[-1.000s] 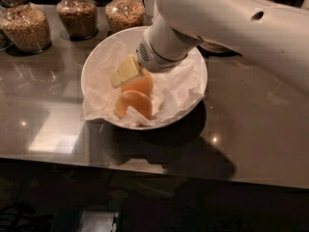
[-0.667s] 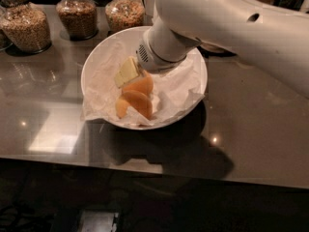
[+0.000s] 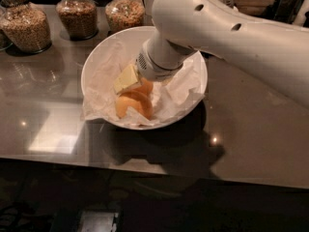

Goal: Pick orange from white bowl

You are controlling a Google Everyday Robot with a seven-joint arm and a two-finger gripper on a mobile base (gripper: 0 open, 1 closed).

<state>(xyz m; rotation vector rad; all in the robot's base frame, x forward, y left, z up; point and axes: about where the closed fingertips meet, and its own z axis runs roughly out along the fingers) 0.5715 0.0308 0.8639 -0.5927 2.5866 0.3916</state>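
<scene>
Camera view, entry for now: orange (image 3: 133,105) lies inside the white bowl (image 3: 96,57), on the crumpled paper liner (image 3: 178,88), toward the bowl's near side. Just behind it, touching and closer to the bowl's middle, is a second orange (image 3: 145,87), half hidden under the wrist (image 3: 157,62). Neither is lifted.

Change against a second ago: the gripper (image 3: 127,78) has sunk deeper into the bowl and edged toward its near-left. Its pale yellow tip now sits against the top of the fruit pair, where before it stood a little higher. You can make out no shift of the fruit or the bowl. Jaws: they are released.

Reading: end of the approach, grasp not yet made, lift still to do. Watch that the close takes one fruit only; the two touch, and a nudge could roll either across the paper.

Beyond the bowl's far rim, grain jars (image 3: 77,16) stand on the desk (image 3: 251,139).
</scene>
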